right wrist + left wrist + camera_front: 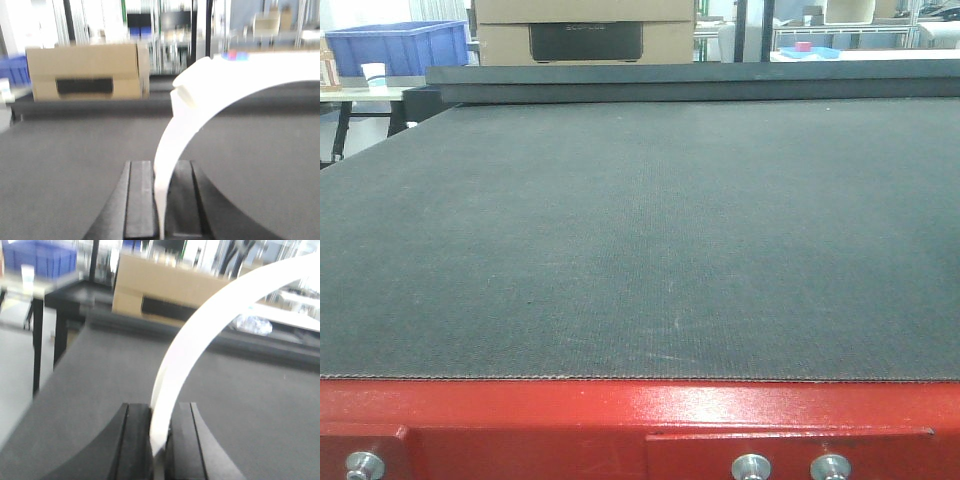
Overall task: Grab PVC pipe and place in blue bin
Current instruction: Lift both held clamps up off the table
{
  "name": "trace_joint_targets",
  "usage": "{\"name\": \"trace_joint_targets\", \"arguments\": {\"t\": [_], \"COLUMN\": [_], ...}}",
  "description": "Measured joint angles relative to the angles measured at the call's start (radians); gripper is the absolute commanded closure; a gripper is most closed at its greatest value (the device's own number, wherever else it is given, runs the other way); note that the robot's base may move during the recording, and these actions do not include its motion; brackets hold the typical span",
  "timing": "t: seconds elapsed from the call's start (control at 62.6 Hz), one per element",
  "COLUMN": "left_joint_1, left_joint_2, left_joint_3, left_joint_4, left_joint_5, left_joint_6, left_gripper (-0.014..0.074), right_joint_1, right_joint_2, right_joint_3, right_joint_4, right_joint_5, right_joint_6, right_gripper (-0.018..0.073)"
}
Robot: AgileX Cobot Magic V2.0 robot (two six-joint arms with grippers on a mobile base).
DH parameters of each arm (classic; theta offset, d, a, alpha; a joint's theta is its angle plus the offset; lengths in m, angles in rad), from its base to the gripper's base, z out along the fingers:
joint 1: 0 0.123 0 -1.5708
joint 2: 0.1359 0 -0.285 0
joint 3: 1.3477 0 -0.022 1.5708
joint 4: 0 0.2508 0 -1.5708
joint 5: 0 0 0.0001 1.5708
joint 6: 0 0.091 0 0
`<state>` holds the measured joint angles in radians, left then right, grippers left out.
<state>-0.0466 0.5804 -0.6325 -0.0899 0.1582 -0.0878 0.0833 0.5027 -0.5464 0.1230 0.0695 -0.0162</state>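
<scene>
Exterior front-facing view: a wide dark grey mat (640, 240) covers a table, with a red metal frame (620, 410) and silver bolts along the near edge. Neither arm and no pipe appear in this view. Beyond the far left corner, on a separate pale table, stands the blue bin (395, 45), with a white paper cup (374, 75) just in front of it. A cardboard box (585, 30) with a dark hand slot sits behind the far edge of the mat.

Left wrist-mounted view: the left gripper (159, 440) is narrowed onto a PVC pipe (182, 350), a thin white arc. Its lower end is pinched between the two black fingers (137, 440), and the strap rises and curves away to the upper right, above the mat. The blue bin (42, 257) is blurred at the upper left, well apart from the gripper.

Right wrist-mounted view: the right gripper (162, 200) is likewise closed tight on a white arc of PVC pipe (181, 130), gripped at its lower end between black fingers (140, 200). A small flat tab (192, 82) juts from the arc higher up. The pictures do not show whether both grippers hold the same piece.
</scene>
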Motion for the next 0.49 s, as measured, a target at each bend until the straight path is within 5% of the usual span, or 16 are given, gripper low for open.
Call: {"name": "trace_joint_targets", "arguments": {"t": [0.208,0.495], "left_joint_1": [0.0,0.0], "left_joint_2": [-0.04,-0.045], "left_joint_3": [0.0,0.0], "left_joint_4": [0.174,0.141], "left_joint_5": [0.008,0.008], "left_joint_6": [0.005,0.007], "left_gripper": [0.0707,0.0707], "right_joint_1": [0.0,0.0], "right_joint_2": [-0.008,-0.008], "right_joint_3": [0.0,0.0], "right_joint_4": [0.0,0.0], "right_joint_5": [-0.006,-0.006], "right_joint_6": [0.0,0.0], "right_gripper": [0.072,0.072]}}
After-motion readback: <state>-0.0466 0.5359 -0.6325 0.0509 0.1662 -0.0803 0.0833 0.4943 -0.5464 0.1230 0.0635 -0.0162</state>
